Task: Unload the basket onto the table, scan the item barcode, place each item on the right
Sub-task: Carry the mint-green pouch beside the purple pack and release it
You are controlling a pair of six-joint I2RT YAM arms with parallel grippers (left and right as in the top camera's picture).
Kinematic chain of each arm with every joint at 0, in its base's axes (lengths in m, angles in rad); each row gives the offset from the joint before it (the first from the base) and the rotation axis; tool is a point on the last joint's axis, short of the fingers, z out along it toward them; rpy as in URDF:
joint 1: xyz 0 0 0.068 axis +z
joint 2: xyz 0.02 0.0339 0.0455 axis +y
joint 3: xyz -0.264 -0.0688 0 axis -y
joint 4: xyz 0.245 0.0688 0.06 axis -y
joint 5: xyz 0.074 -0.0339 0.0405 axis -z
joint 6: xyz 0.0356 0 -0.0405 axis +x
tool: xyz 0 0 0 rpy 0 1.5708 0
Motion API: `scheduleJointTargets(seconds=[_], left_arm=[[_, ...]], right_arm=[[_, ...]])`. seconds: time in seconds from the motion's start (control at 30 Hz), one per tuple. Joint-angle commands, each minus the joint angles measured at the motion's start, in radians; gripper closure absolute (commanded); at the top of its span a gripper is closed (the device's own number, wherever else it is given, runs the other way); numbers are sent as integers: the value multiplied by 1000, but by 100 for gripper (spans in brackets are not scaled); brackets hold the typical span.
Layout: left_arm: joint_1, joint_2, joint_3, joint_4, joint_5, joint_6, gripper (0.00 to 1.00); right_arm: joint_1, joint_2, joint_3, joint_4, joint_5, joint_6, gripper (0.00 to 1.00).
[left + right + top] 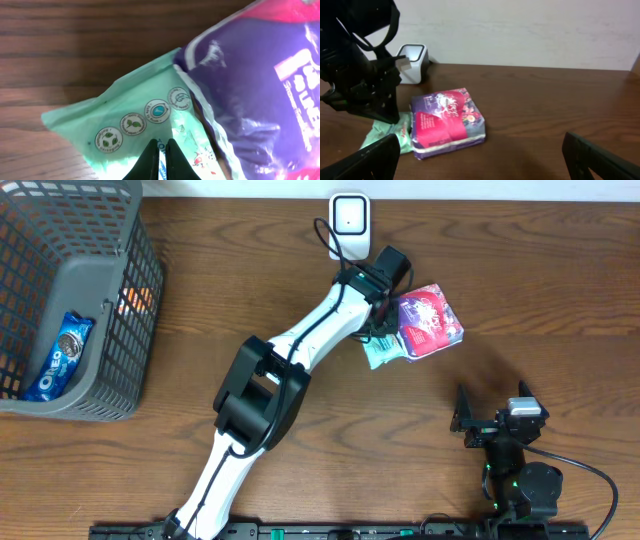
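A purple and pink pack (pixel 432 320) (pixel 447 122) lies on the wooden table, overlapping a thin green packet (pixel 382 353) (pixel 130 120) (pixel 385 134). My left gripper (pixel 161 143) (pixel 385 332) is shut, its tips down on the green packet's printed face beside the purple pack (pixel 260 100). I see no fold of film between its fingers. The white scanner (pixel 350 220) (pixel 412 62) stands at the table's back edge, just behind the left wrist. My right gripper (pixel 493 397) (pixel 482 160) stands wide open and empty near the front, facing the purple pack.
A grey wire basket (pixel 120 300) sits at the left, holding a blue Oreo pack (pixel 60 355) and something orange (pixel 135 298). The left wrist's cable runs beside the left arm. Bare wood lies between the purple pack and the right gripper.
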State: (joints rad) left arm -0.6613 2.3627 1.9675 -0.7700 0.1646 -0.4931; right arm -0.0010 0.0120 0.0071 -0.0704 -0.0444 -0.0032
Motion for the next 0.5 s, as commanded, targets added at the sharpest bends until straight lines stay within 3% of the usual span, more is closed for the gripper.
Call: scheduleJointTargets(seconds=[0.0,0.23,0.47], left_arm=[[-3,35,-10,-1,38,44,92],[-3,35,14,56,146,44,92],[6,31,16,93,150,61,87]], right_arm=[[-7,-5,-2,-4,5,17,1],[-7,-5,-2,-4,5,17,1],[-7,-5,-2,-4,5,17,1]])
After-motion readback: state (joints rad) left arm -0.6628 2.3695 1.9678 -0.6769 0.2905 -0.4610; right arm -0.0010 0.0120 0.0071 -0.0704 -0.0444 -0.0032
